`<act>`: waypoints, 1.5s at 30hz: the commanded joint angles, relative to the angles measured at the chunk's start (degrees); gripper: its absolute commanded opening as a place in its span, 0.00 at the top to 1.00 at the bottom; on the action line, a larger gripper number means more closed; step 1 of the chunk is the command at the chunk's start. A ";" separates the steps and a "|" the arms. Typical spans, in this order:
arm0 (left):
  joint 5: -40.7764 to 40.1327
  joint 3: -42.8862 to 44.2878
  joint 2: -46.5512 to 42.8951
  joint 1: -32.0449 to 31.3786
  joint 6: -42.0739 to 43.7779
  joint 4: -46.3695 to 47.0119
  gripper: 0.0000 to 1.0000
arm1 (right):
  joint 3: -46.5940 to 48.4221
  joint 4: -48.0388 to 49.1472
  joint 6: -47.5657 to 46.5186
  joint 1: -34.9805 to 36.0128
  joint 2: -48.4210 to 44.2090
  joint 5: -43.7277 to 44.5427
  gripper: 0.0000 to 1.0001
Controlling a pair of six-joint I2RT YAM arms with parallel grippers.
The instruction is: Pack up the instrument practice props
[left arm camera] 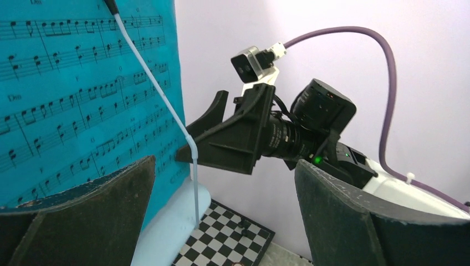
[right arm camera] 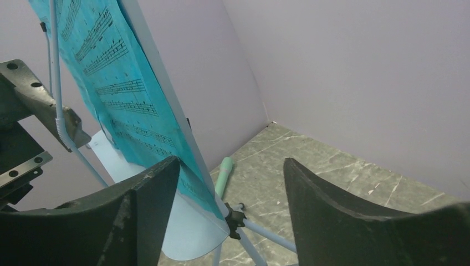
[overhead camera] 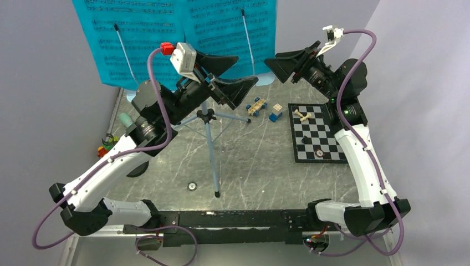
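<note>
The music stand (overhead camera: 210,145) is up on its tripod in the middle of the top view. The music sheets (overhead camera: 166,33) are spread across its tray (left arm camera: 172,221) along the upper edge of that frame, pinned flat by two thin page-holder wires (overhead camera: 248,41). That's the catch: the wires press the paper to the tray, so I judge they must swing clear before the sheets can lift.

My left gripper (overhead camera: 237,73) hangs just below the sheets, right of centre, jaws spread wide with nothing between them. In the left wrist view, one wire runs down the right edge of the paper, straight ahead of my fingers (left arm camera: 88,221).

My right gripper (overhead camera: 281,67) faces in from the upper right, also gaping and empty. It's nose to nose with the left one, near but apart. From the right wrist view I'm looking along the side edge of the tray, paper on its face, with the tripod hub (right arm camera: 235,218) low in the centre. Just above the hub in that frame, the microphone (right arm camera: 224,174) lies flat on the table (right arm camera: 343,166). Its own stand I can't make out.

Right of centre in the top view sits the chessboard (overhead camera: 318,136), with a toy car (overhead camera: 256,106) and blocks (overhead camera: 275,113) to its left. None of that is mine to pack. Packing has barely started, I reckon: the stand is upright and the sheets are on it.
</note>
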 commanded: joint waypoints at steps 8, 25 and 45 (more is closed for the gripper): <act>-4.26 8.69 6.51 -0.21 1.85 1.31 0.01 | 2.93 3.74 1.18 0.15 1.03 -0.48 0.27; -5.48 13.13 10.93 -0.03 3.01 5.18 0.35 | 0.18 2.87 0.94 0.06 -2.20 1.47 0.58; -3.55 15.92 13.59 1.45 0.75 5.59 0.79 | -1.19 2.97 1.84 0.06 -4.23 1.57 0.79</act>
